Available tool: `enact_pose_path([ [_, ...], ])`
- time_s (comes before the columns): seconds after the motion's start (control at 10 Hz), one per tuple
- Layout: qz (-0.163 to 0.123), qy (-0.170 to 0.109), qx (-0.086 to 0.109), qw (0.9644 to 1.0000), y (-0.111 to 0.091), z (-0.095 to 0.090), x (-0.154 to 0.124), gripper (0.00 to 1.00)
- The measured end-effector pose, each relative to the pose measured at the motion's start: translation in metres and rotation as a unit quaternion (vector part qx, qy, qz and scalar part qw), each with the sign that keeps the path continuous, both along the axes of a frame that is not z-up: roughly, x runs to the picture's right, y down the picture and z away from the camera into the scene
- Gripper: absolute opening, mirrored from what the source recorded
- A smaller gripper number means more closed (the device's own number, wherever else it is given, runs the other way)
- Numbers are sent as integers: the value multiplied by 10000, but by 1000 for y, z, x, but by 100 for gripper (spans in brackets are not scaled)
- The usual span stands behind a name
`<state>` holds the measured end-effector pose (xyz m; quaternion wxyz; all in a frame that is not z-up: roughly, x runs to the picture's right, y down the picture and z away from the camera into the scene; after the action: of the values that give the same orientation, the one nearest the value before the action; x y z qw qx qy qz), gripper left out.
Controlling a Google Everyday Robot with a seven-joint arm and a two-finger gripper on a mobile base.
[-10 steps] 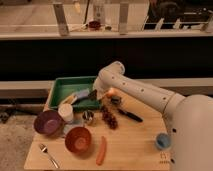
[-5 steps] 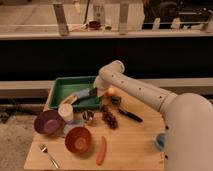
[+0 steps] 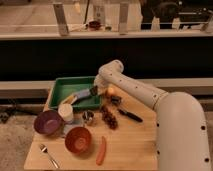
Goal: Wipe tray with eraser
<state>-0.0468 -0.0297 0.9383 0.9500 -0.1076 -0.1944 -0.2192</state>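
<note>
The green tray (image 3: pixel 64 88) sits at the back left of the wooden table. My gripper (image 3: pixel 94 91) hangs over the tray's right part, well above its floor. A small dark shape at the gripper's tip may be the black eraser, but I cannot separate it from the gripper. A grey-blue oblong block (image 3: pixel 83 93) lies in the tray just left of the gripper's tip. A yellowish item (image 3: pixel 70 99) lies in the tray's front.
In front of the tray stand a purple bowl (image 3: pixel 47 122), a white cup (image 3: pixel 65 112), a metal cup (image 3: pixel 88 117) and an orange bowl (image 3: pixel 78 139). Grapes (image 3: pixel 108 118), a black-handled utensil (image 3: pixel 130 115), an orange fruit (image 3: pixel 111 91), a sausage-like stick (image 3: pixel 101 150) and a fork (image 3: pixel 48 155) lie around.
The gripper has shifted slightly back and to the right over the tray. The grey-blue block has moved a little to the right with it.
</note>
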Motion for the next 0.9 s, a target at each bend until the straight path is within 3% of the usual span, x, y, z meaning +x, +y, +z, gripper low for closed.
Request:
enact_pose_path([
  [0.2, -68, -15, 27, 10000, -1, 3, 0, 0],
  [0.6, -761, -433, 225, 9959, -15, -26, -12, 0],
  [0.9, -991, -632, 352, 9924, -16, -33, -15, 0],
])
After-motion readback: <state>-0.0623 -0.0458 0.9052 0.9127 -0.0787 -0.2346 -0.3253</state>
